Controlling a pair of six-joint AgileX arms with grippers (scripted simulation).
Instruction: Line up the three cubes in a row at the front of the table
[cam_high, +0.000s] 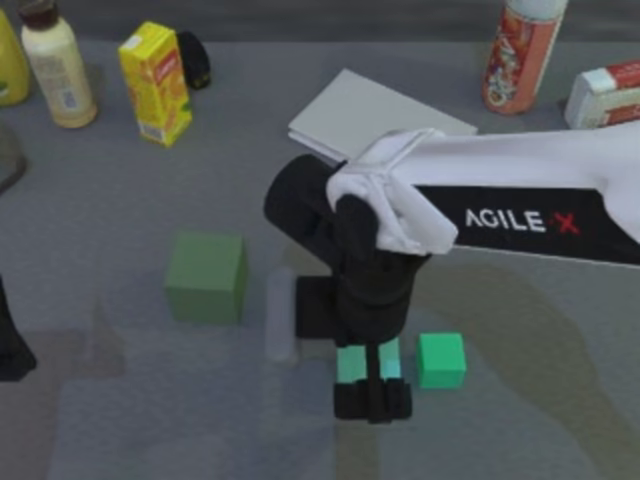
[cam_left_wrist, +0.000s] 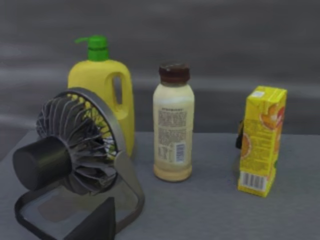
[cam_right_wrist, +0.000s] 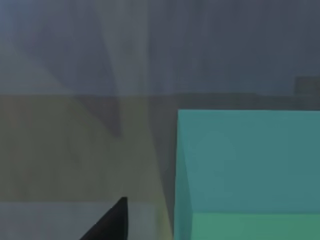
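Dark grey table (cam_high: 120, 400) carried the cyan cube (cam_high: 368, 362) near front centre, just left of the small green cube (cam_high: 441, 360), right gripper (cam_high: 372, 385) open over it, clear of its flat rigid sides, likely light and non-slip; left gripper partly seen.

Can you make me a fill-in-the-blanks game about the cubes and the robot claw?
1. The right claw is over the ____ cube.
2. The small bright green cube sits just to the ____ of it in the top view.
3. The biggest cube is dark ____ green.
4. The yellow carton stands at the table's ____ edge.

Missing words: turquoise; right; olive; back
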